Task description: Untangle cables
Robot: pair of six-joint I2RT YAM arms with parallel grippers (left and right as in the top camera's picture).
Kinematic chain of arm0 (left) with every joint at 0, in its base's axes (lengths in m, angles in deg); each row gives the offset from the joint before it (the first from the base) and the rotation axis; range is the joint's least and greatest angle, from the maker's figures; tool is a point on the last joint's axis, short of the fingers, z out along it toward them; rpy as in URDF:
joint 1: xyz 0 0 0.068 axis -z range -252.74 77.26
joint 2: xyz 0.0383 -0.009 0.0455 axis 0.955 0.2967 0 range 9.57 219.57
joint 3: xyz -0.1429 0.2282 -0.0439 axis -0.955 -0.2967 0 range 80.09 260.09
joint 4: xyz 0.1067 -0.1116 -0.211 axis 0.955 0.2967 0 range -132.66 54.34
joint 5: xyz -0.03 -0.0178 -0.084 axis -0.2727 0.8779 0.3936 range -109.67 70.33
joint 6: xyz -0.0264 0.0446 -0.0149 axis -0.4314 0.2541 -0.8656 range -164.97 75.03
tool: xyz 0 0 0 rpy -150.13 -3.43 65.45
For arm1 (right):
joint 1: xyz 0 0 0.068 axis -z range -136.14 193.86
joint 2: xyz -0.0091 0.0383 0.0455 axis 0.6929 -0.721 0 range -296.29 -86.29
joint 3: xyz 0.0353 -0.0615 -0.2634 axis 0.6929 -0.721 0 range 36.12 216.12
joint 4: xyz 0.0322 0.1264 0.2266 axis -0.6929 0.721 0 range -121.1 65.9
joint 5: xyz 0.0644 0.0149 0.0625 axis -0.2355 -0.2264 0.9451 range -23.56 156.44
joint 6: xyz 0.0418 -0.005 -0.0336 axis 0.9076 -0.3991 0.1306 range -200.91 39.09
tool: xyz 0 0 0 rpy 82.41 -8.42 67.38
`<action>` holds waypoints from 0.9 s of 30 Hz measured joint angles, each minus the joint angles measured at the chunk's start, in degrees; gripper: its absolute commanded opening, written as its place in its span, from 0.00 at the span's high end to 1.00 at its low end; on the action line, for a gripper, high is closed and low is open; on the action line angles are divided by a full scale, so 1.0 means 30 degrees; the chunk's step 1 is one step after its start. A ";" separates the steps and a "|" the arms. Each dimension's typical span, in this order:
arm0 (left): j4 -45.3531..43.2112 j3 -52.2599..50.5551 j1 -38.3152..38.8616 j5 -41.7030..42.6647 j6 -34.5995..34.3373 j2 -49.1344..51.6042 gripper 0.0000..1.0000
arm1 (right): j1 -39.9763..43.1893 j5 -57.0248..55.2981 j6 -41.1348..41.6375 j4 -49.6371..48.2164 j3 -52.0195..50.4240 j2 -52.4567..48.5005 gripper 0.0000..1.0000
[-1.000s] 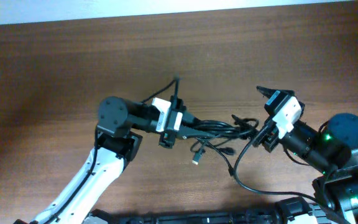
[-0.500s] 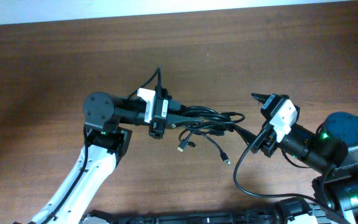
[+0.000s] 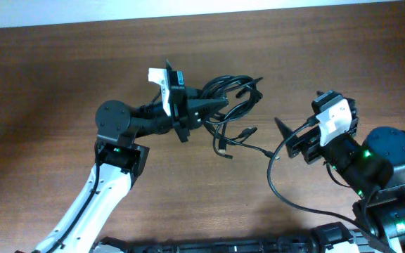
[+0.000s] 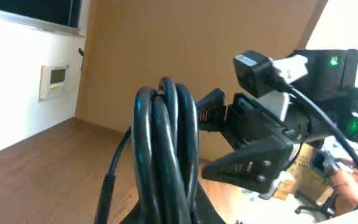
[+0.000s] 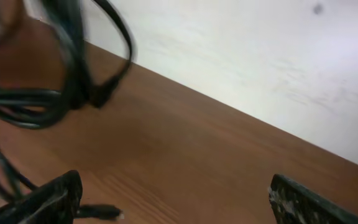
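Note:
The cables (image 3: 229,93) are a bunch of thin black cords lifted above the table, with plug ends (image 3: 221,149) dangling below. My left gripper (image 3: 215,107) is shut on the bunch, and the left wrist view shows the looped cords (image 4: 165,155) standing up from its jaws. To the right, my right gripper (image 3: 299,114) is open with nothing between its fingers and stands apart from the bunch. In the right wrist view the cables (image 5: 55,93) are blurred at the upper left, and one plug (image 5: 97,211) lies by the left finger (image 5: 50,200).
The brown wooden table (image 3: 62,77) ends at a pale far edge (image 3: 202,8). A thicker black wire (image 3: 276,190) curves from the right arm down to the front. The arm bases stand along the front edge.
My left gripper has swung the bunch up and toward the far edge. The right gripper has opened wider and drawn back to the right, away from the cords.

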 measured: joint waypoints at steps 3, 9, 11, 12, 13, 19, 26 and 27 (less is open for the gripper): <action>0.0000 0.0000 0.0102 -0.0117 -0.0714 0.0000 1.00 | -0.0007 0.1836 0.0124 -0.0699 0.0000 0.0000 0.05; -0.0015 0.0000 0.1931 -0.0189 -0.0984 0.0000 1.00 | -0.0007 0.2390 0.0124 -0.1348 0.0000 -0.0648 0.05; -0.0007 0.0000 0.2295 -0.0233 -0.0984 0.0000 1.00 | -0.0022 0.1763 0.0168 -0.1443 0.0000 -0.1035 0.05; -0.0007 0.0000 0.2353 -0.0277 -0.0984 0.0000 1.00 | -0.0022 0.1348 0.0189 -0.1566 0.0000 -0.1158 0.05; 0.0007 0.0000 0.2404 -0.0415 -0.0984 0.0000 1.00 | -0.0117 0.0845 0.0262 -0.1880 0.0000 -0.1239 0.05; 0.0007 0.0000 0.2404 -0.0364 -0.1348 0.0000 1.00 | -0.0146 -0.0007 0.0386 -0.3155 0.0000 -0.1231 0.05; -0.0721 0.0000 0.2404 0.0408 -0.1472 0.0044 1.00 | -0.0364 -0.0750 0.0423 -0.3439 0.0000 -0.1231 0.05; -0.0801 0.0000 0.2404 0.0474 -0.1472 0.0058 1.00 | -0.0386 -0.0852 0.0444 -0.3504 0.0000 -0.1231 0.05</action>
